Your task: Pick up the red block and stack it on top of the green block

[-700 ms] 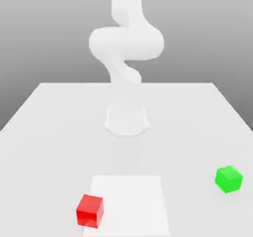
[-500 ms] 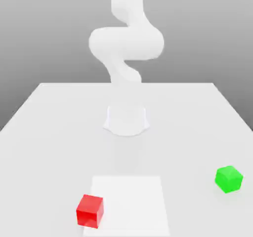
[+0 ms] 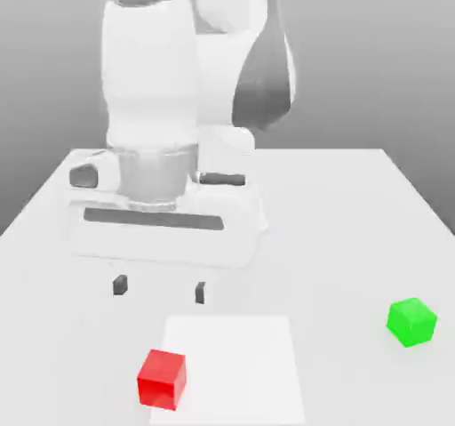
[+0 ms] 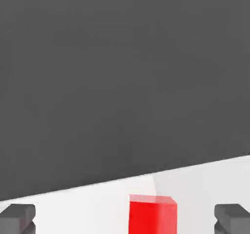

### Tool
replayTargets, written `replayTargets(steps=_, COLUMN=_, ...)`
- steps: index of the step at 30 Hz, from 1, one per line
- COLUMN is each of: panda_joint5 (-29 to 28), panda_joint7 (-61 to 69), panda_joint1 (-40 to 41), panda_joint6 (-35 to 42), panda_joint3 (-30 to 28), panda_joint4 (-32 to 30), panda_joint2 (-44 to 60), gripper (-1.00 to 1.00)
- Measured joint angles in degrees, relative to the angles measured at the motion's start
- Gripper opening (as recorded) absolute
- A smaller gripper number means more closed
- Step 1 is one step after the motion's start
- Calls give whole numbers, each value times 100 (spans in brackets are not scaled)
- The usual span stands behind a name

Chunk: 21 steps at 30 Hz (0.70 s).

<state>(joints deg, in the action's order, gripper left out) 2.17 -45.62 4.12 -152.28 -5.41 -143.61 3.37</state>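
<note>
Open two-finger gripper hovering above red cube

The glossy red cube (image 3: pixel 162 380) is sitting low in the exterior view, toward its left, straddling the left edge of a white square patch (image 3: pixel 235 371) on the pale tabletop (image 3: pixel 338 264). The two-finger gripper (image 3: pixel 160 289) is hanging over the table above the cube and is not touching it; in the exterior view its fingertips are appearing higher up than the cube. Its jaws are standing wide open, and nothing is resting between them. In the hand view, the red cube is showing between the two dark fingertips (image 4: pixel 17 218), with space on either side of it.

The white hand body (image 3: pixel 164 233) is spreading above the fingertips, and the Panda arm (image 3: pixel 151 77) is rising from it, partly covering its own base links. The bright green cube (image 3: pixel 411 322) is lying on the bare tabletop toward the exterior view's right, well apart from the red cube, the white patch and the gripper. Both cubes are resting separately, neither stacked on the other.
</note>
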Motion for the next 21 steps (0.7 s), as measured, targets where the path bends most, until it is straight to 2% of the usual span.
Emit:
replayTargets(steps=7, panda_joint5=215, panda_joint7=140, panda_joint1=153, panda_joint6=-950, panda_joint3=99, panda_joint4=-29, panda_joint2=1454, gripper=0)
replayTargets(steps=8, panda_joint5=255, panda_joint7=170, panda_joint1=184, panda_joint6=-1106, panda_joint3=139, panda_joint4=-1, panda_joint2=1640, gripper=-100)
replayTargets(steps=15, panda_joint5=252, panda_joint7=165, panda_joint1=195, panda_joint6=-1135, panda_joint3=152, panda_joint4=3, panda_joint2=1677, gripper=-100)
replayTargets(steps=21, panda_joint5=-15, panda_joint7=138, panda_joint1=60, panda_joint6=-315, panda_joint3=97, panda_joint4=-157, panda_joint2=691, gripper=-100)
